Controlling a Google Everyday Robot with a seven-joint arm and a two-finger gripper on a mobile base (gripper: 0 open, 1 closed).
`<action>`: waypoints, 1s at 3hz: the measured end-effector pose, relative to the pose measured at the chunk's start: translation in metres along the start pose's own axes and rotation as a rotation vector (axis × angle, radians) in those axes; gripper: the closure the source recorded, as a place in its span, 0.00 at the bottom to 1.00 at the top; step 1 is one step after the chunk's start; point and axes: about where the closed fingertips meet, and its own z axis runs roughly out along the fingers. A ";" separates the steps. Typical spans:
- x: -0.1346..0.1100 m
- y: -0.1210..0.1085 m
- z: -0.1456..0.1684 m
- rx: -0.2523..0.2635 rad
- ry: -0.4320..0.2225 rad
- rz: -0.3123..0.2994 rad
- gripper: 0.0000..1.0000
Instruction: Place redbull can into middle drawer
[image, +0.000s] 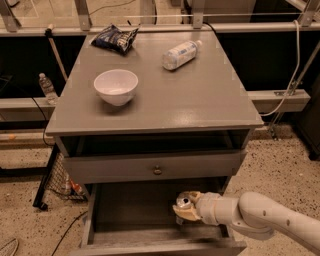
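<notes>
Pulled open at 6 o'clock, nearest the camera: the middle drawer (125, 215), plank floor showing. Entering from 4 o'clock, a thick white arm (260, 215), forearm low and nearly level across the drawer's right front corner, wrist pointing toward 9 o'clock. At its tip, the gripper (183, 209), tan fingers (192, 214) clamped around the redbull can (183, 202). Can roughly upright, pull-tab top facing up, over the right part of the drawer floor; hard to tell whether resting on the planks or held just above them. No print readable on the can.

Above that, the closed drawer front (115, 170) with a small round knob (157, 170).

Farther off, on the cabinet top (210, 100): a white bowl (116, 86) toward 10 o'clock; a clear bottle (180, 54) lying on its side near 12 o'clock, white label illegible; a dark snack bag (115, 37) at 11 o'clock by the back edge.
</notes>
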 end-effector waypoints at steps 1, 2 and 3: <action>0.010 -0.001 0.009 0.000 0.001 0.011 1.00; 0.015 -0.002 0.019 -0.009 -0.026 0.014 1.00; 0.022 -0.006 0.028 -0.003 -0.066 0.018 1.00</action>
